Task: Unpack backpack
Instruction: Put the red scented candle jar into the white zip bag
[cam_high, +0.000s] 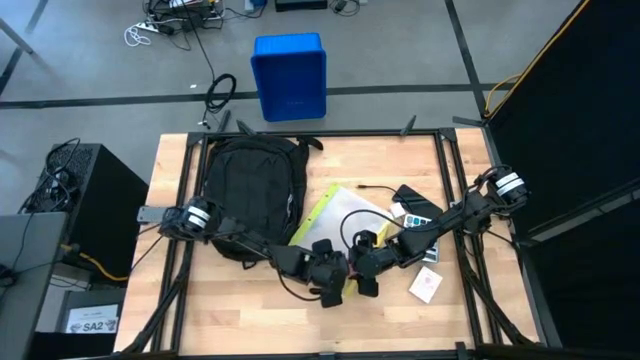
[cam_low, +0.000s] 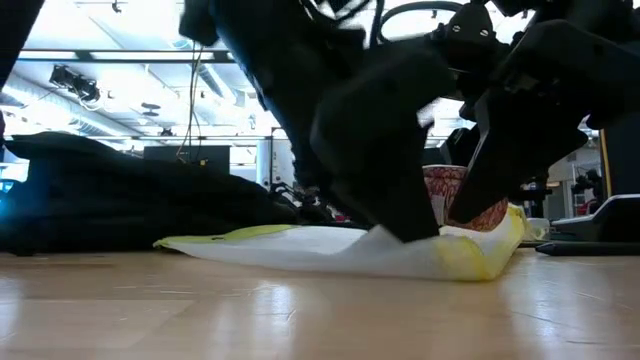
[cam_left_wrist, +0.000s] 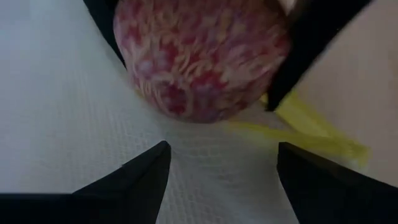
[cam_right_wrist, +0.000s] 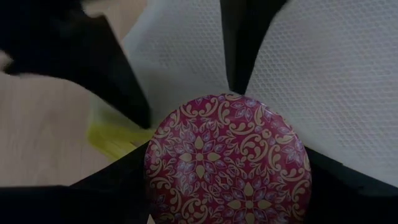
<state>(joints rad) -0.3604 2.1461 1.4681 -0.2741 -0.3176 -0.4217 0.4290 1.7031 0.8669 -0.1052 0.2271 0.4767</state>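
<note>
The black backpack (cam_high: 252, 190) lies flat at the table's far left. A white mesh pouch with yellow edging (cam_high: 340, 215) lies beside it, toward the near side. A round tin with a red and gold pattern (cam_right_wrist: 227, 162) is above the pouch's near end and also shows in the low view (cam_low: 445, 195). My right gripper (cam_right_wrist: 227, 190) is shut on the tin. My left gripper (cam_left_wrist: 224, 180) is open just beside the tin, its fingers over the pouch's mesh (cam_left_wrist: 74, 112). My right gripper pinches the tin's round side wall (cam_right_wrist: 155, 174) between its two fingers, one on each side. The fingers slant down from the table's right. The tin's patterned top faces the wrist camera. I cannot tell whether the tin rests on the pouch or hangs just above it. My left gripper points down with open fingers. In the low view one fingertip (cam_low: 400, 228) seems to meet the top of the white pouch (cam_low: 330, 245) near its yellow end. It holds nothing.
A black flat case (cam_high: 415, 203), a thin cable (cam_high: 365, 188) and a small white and red card pack (cam_high: 425, 285) lie to the right of the pouch. A blue plastic bin (cam_high: 290, 75) stands on the floor beyond the table's far edge.
</note>
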